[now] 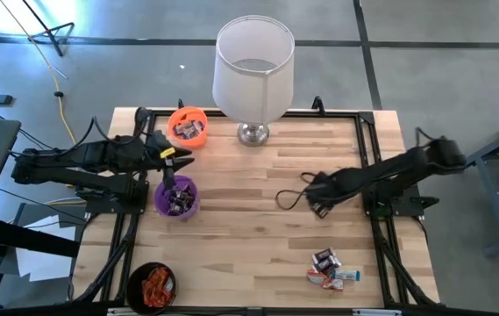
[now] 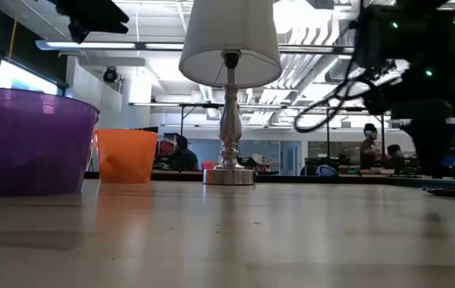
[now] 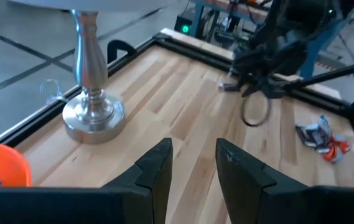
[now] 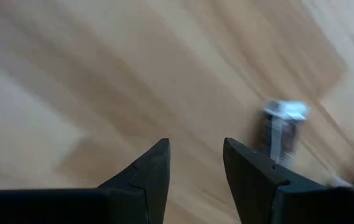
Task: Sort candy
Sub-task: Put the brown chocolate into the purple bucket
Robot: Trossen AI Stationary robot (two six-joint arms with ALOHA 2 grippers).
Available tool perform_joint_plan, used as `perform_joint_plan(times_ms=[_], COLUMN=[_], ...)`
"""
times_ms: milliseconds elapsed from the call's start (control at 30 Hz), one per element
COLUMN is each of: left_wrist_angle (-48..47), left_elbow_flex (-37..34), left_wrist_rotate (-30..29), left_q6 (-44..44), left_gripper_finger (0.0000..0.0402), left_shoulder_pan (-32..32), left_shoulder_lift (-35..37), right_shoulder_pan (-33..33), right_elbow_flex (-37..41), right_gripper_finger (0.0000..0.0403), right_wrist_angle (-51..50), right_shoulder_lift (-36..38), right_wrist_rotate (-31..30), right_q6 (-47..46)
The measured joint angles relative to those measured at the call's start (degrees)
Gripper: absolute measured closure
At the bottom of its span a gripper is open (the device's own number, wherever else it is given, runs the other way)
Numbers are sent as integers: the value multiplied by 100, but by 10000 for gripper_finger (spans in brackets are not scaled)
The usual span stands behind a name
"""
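A few wrapped candies [image 1: 332, 268] lie loose on the wooden table near its front right; they also show in the left wrist view [image 3: 321, 135]. My left gripper [image 1: 181, 159] hovers open and empty between the orange cup [image 1: 188, 125] and the purple cup [image 1: 176, 197], both holding candies; its fingers [image 3: 192, 168] point across the table toward the right arm. My right gripper [image 1: 312, 198] is open and empty over the middle right of the table. In its wrist view [image 4: 195, 163] one silver-and-dark wrapped candy [image 4: 282, 129] lies on the wood just beyond the fingertips, untouched.
A white-shaded lamp [image 1: 253, 70] on a metal base [image 3: 93, 115] stands at the far middle. A black cup [image 1: 151, 285] with orange-red candies sits at the front left corner. A black cable loop [image 1: 288, 197] hangs by the right gripper. A black frame [image 1: 367, 118] rims the table.
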State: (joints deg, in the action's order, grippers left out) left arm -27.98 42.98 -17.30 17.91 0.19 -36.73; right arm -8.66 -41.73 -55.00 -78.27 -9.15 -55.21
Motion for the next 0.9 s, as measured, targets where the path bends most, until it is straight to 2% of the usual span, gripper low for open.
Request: perform_joint_plan(times_ms=[167, 333, 633, 767, 900], left_wrist_angle=[212, 263, 260, 262, 259], left_elbow_flex=[-4, -4, -4, -4, -4], left_wrist_rotate=[-9, -10, -156, -160, -160], left_q6=[0, 0, -11, -95, -98], left_gripper_finger=[292, 292, 292, 292, 292], left_shoulder_pan=[0, 0, 0, 0, 0], left_shoulder_lift=[0, 0, -2, -2, -2], right_shoulder_pan=[277, 517, 1021, 1332, 1696], right_elbow_flex=[667, 967, 1287, 1412, 1655], right_gripper_finger=[258, 258, 258, 258, 258], right_wrist_angle=[-116, -136, -53, 306, 832], right_shoulder_lift=[842, 1309, 1384, 1382, 1398], right_wrist_rotate=[55, 170, 509, 537, 840], right_q6=[-239, -188, 182, 475, 714])
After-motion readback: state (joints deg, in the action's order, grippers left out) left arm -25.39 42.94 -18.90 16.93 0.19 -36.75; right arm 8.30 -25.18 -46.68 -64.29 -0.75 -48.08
